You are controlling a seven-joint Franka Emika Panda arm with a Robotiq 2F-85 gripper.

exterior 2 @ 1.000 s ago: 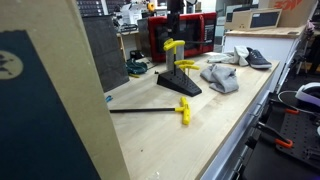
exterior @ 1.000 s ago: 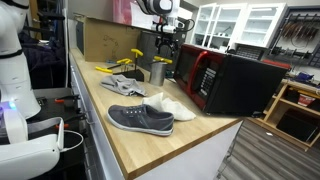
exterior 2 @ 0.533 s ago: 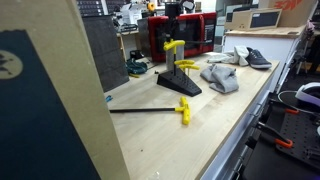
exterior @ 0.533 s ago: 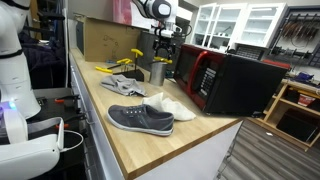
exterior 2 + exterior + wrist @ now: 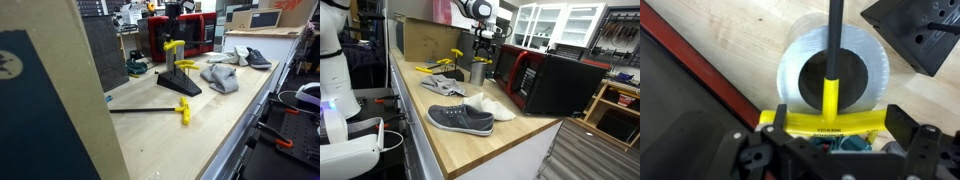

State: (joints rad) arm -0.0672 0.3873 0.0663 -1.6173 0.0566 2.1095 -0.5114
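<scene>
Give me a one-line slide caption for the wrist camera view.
Open gripper poised above a yellow-handled black T-shaped tool lying across a round pale cup on the wooden benchtop.

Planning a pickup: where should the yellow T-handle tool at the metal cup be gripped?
Probably grip the yellow crossbar of the T-handle tool from above, jaws across its narrow width. It lies level, closest to the open gripper, and is thicker than the thin black shaft crossing the metal cup.
</scene>
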